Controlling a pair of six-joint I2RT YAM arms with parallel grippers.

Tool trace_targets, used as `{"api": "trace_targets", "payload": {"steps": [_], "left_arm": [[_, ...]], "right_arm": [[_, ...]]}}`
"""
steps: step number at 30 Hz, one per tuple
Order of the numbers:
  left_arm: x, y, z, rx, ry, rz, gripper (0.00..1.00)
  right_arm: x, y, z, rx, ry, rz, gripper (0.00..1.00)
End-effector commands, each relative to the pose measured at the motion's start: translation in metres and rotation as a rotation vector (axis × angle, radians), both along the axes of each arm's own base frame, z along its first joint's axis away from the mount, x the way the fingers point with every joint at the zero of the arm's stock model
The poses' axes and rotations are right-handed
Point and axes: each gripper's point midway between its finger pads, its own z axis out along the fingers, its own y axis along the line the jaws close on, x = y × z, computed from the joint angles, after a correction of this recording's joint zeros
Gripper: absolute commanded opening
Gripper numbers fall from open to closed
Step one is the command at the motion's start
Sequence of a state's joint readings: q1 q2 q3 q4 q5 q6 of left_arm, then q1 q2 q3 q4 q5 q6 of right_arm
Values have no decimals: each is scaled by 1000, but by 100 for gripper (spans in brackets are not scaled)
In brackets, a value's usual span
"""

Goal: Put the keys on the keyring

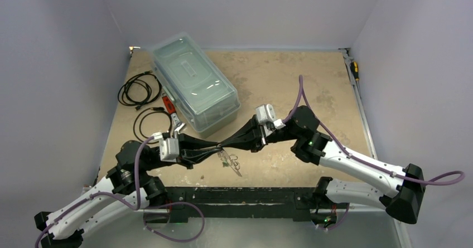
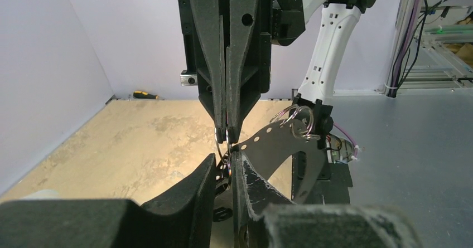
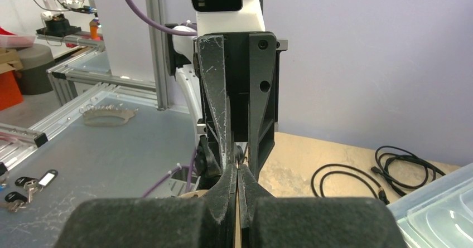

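Aloft, right claw point(image 2: 226, 139) pinching keyring point(image 2: 273, 142)

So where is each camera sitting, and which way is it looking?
Top external: high above and behind the arms, looking down on the table; both arms show, left gripper and right gripper meeting tip to tip.
Left wrist: on the left arm, looking along its own fingers at the right gripper and the keyring.
Right wrist: on the right arm, looking along its own fingers at the left gripper, the clear box beyond.
Shared: the wrist views face each other, each showing the other's gripper.
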State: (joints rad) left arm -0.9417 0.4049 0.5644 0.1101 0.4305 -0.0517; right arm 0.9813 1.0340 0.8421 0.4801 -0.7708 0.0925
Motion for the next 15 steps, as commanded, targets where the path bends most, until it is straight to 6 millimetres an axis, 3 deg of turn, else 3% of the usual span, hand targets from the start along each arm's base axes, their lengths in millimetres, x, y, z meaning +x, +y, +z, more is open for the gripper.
{"api": "trace_targets", "payload": {"steps": [1,6,10,15], "left_arm": [[3,1,7,-20,-10,14,14],[4,4,10,-28,-15,28,9],[5,5,10,-28,-18,38,0],[6,7,10,-28,-27,51,0]], "right_arm": [[-4,0,15,56,-33,25,0],[-4,1,14,49,-30,32,0],[-5,0,13,49,-31,35,0],[-4,1,10,37,-24,30,0]]}}
